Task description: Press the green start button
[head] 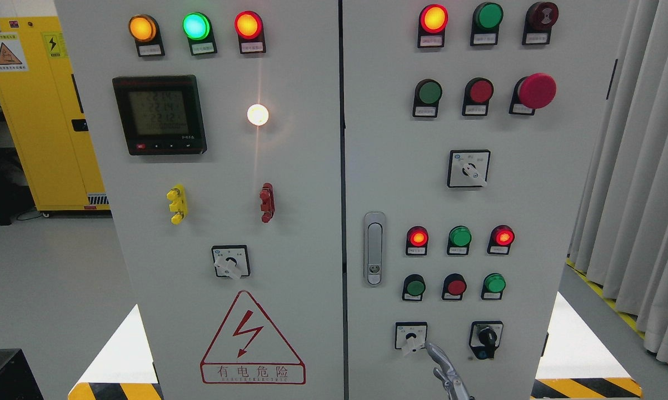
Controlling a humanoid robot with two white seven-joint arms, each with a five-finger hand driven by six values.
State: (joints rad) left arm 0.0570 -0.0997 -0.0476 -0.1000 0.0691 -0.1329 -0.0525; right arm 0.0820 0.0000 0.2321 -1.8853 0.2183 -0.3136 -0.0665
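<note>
At the bottom edge of the head view, right of the middle, one metal hand rises in front of the right door of the grey control cabinet, its slim fingers held close together and gripping nothing, the topmost tip just beside the white knob of the left rotary switch. Only the fingers and a little of the palm show, so which arm it belongs to cannot be told. Above it, in the row directly over that switch, sit three small push buttons: a dark green button on the left, a red button in the centre and a brighter green button on the right. The dark green one lies straight above the fingertips and apart from them, with the switch between. Higher still is a row of lit lamps (red, green, red), and a grey door latch stands upright to the left of these rows. A black selector switch sits to the right of the hand.
</note>
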